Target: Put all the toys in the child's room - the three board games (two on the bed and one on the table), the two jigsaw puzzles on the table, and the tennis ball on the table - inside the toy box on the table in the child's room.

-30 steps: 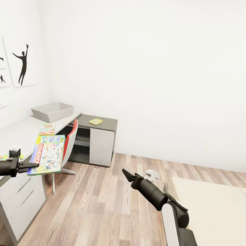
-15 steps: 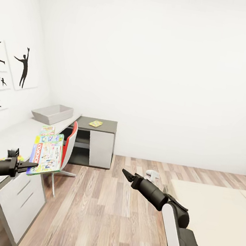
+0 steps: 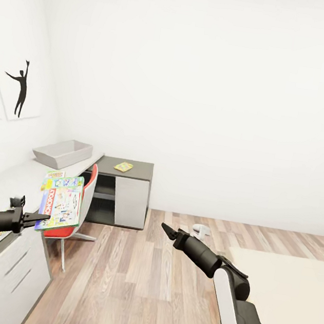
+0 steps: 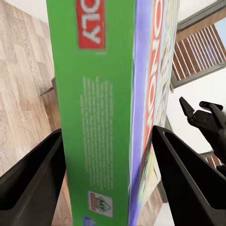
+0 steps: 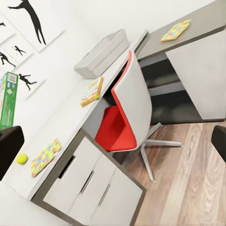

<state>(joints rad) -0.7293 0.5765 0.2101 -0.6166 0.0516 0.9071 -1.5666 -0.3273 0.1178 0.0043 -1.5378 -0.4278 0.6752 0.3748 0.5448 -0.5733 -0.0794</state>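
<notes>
Left end effector clamps board game, "MONOPOLY" lettering partly legible; right end effector empty, parted.

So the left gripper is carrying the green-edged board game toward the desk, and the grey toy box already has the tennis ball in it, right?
Not quite. The left gripper does hold the green-edged board game, but the tennis ball is not in the toy box. The right wrist view shows it lying on the table, beside a jigsaw puzzle, far from the box.
</notes>
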